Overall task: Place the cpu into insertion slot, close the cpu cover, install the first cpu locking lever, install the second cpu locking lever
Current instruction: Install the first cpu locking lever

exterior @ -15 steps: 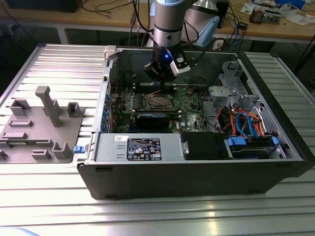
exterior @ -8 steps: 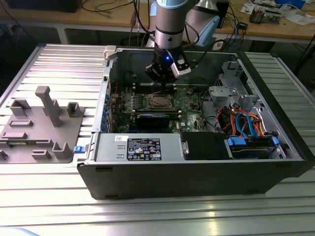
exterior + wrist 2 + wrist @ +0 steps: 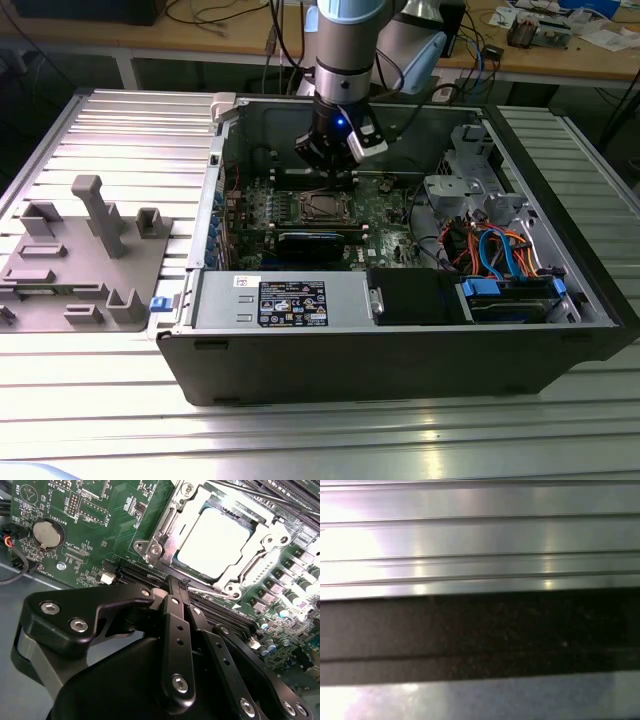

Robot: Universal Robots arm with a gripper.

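Note:
In the second wrist view the cpu [image 3: 215,540] lies flat in the insertion slot, its silvery top showing through the window of the cpu cover [image 3: 161,542], which is folded down over it. A thin wire locking lever [image 3: 210,591] runs along the socket's near edge. My gripper [image 3: 175,582] has its black fingers shut together, and the tips sit right at the hooked end of that lever. In the exterior view the gripper [image 3: 333,168] hangs just behind the socket [image 3: 320,207] on the green board inside the open computer case.
A coin battery [image 3: 46,534] and long black memory slots [image 3: 225,615] flank the socket. The case holds a power supply [image 3: 280,300] in front and a drive cage with coloured cables [image 3: 500,260] at the exterior view's right. A grey fixture tray [image 3: 90,250] lies outside.

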